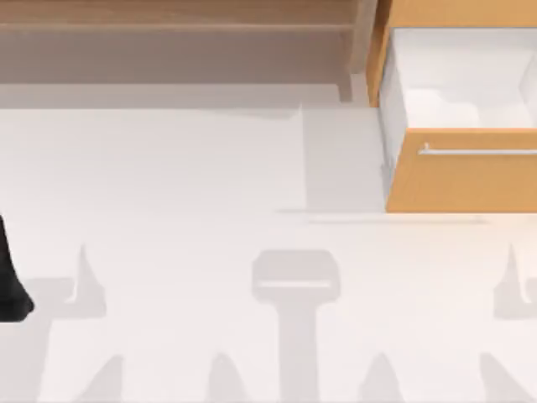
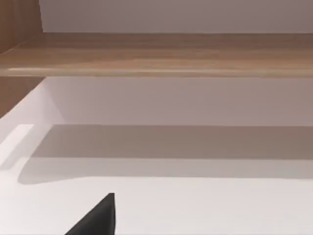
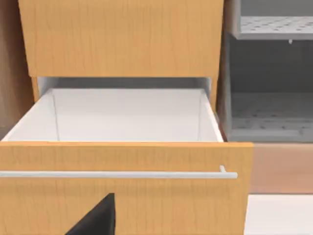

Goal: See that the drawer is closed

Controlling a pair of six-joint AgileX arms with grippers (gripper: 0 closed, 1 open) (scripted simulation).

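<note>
The drawer (image 1: 460, 168) stands pulled out at the far right of the table (image 1: 185, 185), its orange-tan front toward you, its silver bar handle (image 1: 478, 152) running across that front, and its white inner walls laid bare behind it; in the right wrist view the same drawer (image 3: 122, 196) faces the camera squarely, with the open white cavity visible above the front and the handle (image 3: 117, 174) spanning it. Judge the task as not yet begun in effect: the drawer is still open and the whole push remains. The right gripper (image 3: 98, 218) appears as a dark tip low in its own view, pointed at the drawer front and seemingly just short of it; whether its fingers are apart or together you cannot tell. The left gripper (image 2: 98, 218) is likewise a dark tip in its own view, facing the long brown shelf unit (image 2: 156, 54) at the far left, and the left arm (image 1: 10, 281) sits at the table's left edge, well apart from the drawer; its pincer state cannot be told either. What is left, in judgement, is to bring the right gripper against the front and press it home.
</note>
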